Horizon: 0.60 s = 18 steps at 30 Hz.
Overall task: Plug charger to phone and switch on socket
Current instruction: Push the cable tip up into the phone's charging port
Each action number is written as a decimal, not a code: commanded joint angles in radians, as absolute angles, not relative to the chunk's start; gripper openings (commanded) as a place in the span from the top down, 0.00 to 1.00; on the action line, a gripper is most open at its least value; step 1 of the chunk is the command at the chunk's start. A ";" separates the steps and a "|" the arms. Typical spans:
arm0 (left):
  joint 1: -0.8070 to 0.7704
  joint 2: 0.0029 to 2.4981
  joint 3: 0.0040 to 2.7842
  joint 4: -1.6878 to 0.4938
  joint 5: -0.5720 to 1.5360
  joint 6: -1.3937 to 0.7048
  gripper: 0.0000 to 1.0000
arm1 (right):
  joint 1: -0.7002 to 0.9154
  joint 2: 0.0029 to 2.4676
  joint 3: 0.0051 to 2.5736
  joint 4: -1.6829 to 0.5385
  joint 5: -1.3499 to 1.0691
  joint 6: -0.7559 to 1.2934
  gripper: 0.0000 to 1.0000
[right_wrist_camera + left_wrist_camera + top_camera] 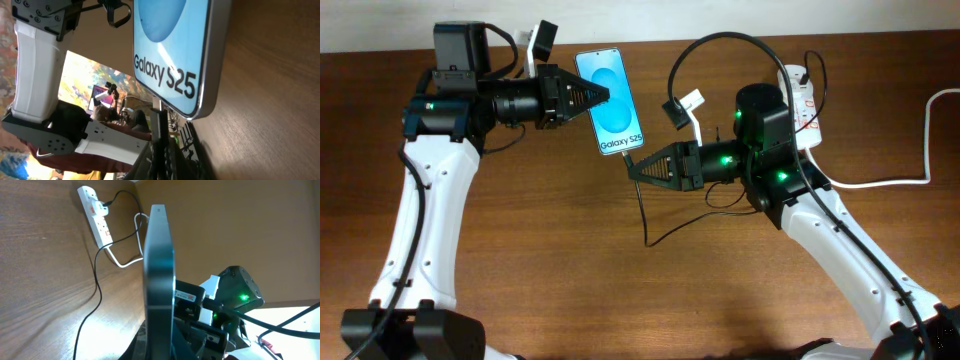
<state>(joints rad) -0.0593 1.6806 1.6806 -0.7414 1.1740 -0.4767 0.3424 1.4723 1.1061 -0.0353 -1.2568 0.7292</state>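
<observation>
The phone (611, 103) has a cyan screen and a "Galaxy S25" strip. My left gripper (597, 97) is shut on its left side; the left wrist view shows the phone (159, 270) edge-on between the jaws. My right gripper (632, 169) is shut on the plug end of the black charger cable (642, 215), just below the phone's bottom edge. In the right wrist view the plug tip (157, 111) meets the bottom edge of the phone (170, 45); I cannot tell whether it is inserted. The white socket strip (807, 97) lies at the back right, partly hidden by my right arm.
The strip's thick white cord (880, 182) runs right to the table edge. In the left wrist view the strip (95, 212) has red switches, with a black cable (98, 290) trailing from it over the wooden table (570, 260). Slack charger cable loops under my right arm.
</observation>
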 commanded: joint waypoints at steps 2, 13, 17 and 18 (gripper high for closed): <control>-0.058 1.685 1.695 -0.738 1.208 -0.485 1.00 | 0.353 1.473 1.113 -0.025 -1.202 0.723 0.96; -0.058 1.685 1.695 -0.802 1.211 -0.446 1.00 | 0.365 1.473 1.113 0.004 -1.147 0.711 0.96; -0.058 1.685 1.695 -0.839 1.217 -0.394 1.00 | 0.365 1.473 1.113 0.042 -1.170 0.712 0.96; -0.058 1.685 1.695 -0.839 1.217 -0.394 1.00 | 0.365 1.473 1.113 0.043 -1.169 0.712 0.95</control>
<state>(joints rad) -0.0490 1.6806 1.6814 -0.8196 1.1637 -0.4477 0.3683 1.4731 1.1027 0.0097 -1.2121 0.7296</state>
